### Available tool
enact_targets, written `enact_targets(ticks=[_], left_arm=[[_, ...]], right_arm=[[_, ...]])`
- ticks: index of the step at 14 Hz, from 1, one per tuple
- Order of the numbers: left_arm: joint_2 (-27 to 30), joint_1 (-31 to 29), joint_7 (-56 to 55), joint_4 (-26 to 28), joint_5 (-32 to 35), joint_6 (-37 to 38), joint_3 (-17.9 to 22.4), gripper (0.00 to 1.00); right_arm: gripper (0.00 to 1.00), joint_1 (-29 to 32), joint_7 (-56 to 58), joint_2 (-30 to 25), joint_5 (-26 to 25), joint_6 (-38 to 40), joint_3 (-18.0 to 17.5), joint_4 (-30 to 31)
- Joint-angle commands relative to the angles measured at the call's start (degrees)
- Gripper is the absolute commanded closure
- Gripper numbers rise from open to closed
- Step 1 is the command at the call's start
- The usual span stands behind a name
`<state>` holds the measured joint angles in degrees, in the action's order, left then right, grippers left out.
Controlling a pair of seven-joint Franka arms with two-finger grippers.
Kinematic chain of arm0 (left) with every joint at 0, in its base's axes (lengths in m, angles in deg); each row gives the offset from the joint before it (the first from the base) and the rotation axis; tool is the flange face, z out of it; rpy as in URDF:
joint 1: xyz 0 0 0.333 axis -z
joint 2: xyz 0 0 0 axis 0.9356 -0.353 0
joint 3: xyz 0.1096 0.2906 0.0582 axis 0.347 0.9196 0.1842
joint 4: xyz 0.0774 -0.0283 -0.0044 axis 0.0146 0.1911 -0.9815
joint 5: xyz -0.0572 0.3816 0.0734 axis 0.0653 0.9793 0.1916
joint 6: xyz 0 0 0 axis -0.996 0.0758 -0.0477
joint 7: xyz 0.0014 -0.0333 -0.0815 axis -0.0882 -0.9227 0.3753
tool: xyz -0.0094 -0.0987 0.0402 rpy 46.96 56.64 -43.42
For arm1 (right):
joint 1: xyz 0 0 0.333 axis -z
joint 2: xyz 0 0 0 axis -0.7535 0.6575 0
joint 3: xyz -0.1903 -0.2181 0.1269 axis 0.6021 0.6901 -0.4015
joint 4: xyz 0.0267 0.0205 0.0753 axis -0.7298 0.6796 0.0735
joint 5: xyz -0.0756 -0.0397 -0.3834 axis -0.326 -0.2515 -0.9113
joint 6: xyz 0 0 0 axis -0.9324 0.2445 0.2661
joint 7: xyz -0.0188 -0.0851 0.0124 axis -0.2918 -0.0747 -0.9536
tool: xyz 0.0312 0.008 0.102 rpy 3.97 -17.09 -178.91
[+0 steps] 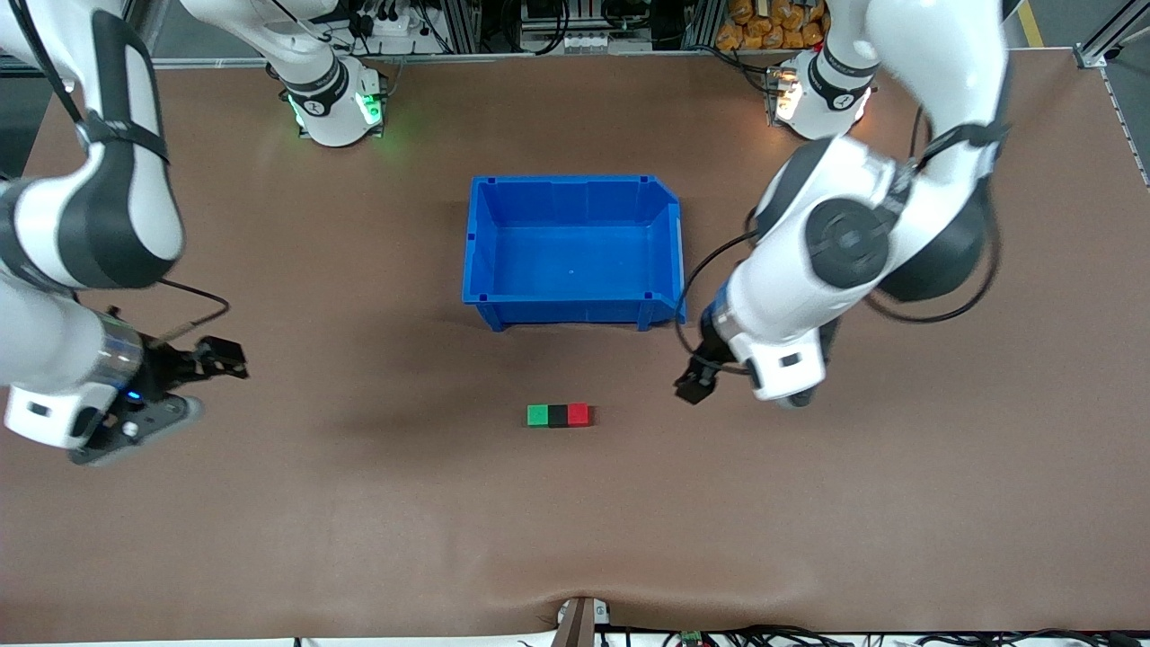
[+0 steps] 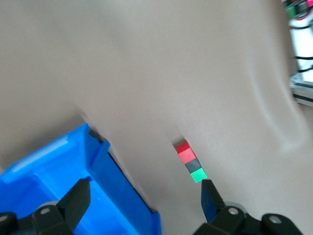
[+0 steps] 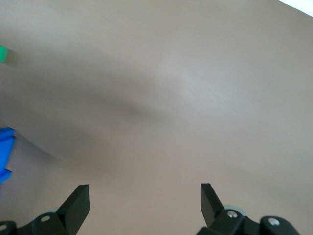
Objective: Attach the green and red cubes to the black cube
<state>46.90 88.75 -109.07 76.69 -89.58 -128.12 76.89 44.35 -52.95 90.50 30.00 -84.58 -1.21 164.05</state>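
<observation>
Both jaws stand spread and empty: left gripper (image 1: 696, 388) hovers at three o'clock of the joined row, right gripper (image 1: 220, 358) moves at nine. Small green cube (image 1: 537, 415), matte black cube (image 1: 558, 415) and red cube (image 1: 579, 414) touch, seemingly attached, at six o'clock of the blue plastic bin (image 1: 482, 235).

Even overhead light is filling the front view, throwing soft shadows across the brown matte table (image 1: 359, 539). Both wrist views are looking washed-out and soft, the bright blue plastic bin (image 2: 73, 196) blurring at lower left.
</observation>
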Motion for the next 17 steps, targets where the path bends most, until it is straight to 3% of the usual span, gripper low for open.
enact_targets(ticks=[1, 4, 7, 12, 17], left_arm=[[5.40, -3.15, 10.44, 2.09, 0.76, 4.18, -0.08, 0.00], [8.65, -7.28, 24.76, 2.18, 0.76, 9.11, 0.01, 0.00], [11.82, -11.58, 38.83, 2.27, 0.76, 12.89, -0.08, 0.00], [15.77, -17.38, 56.93, 3.05, 3.22, 18.17, -0.08, 0.00], [21.04, -25.38, 72.34, 8.49, 3.23, 18.53, -0.61, 0.00]], right_arm=[[0.00, 3.12, -1.77, -9.39, -2.04, -0.52, 0.65, 9.99], [0.00, 8.30, -2.29, -14.33, -1.70, -0.96, 0.65, 14.75], [0.00, 9.99, -7.79, -16.08, -1.25, 2.01, 0.56, 14.58], [0.00, 4.65, -19.68, -21.09, -1.25, 8.09, -0.94, 14.32], [0.00, 2.87, -18.99, -21.54, -1.43, 10.73, -1.02, 10.81]])
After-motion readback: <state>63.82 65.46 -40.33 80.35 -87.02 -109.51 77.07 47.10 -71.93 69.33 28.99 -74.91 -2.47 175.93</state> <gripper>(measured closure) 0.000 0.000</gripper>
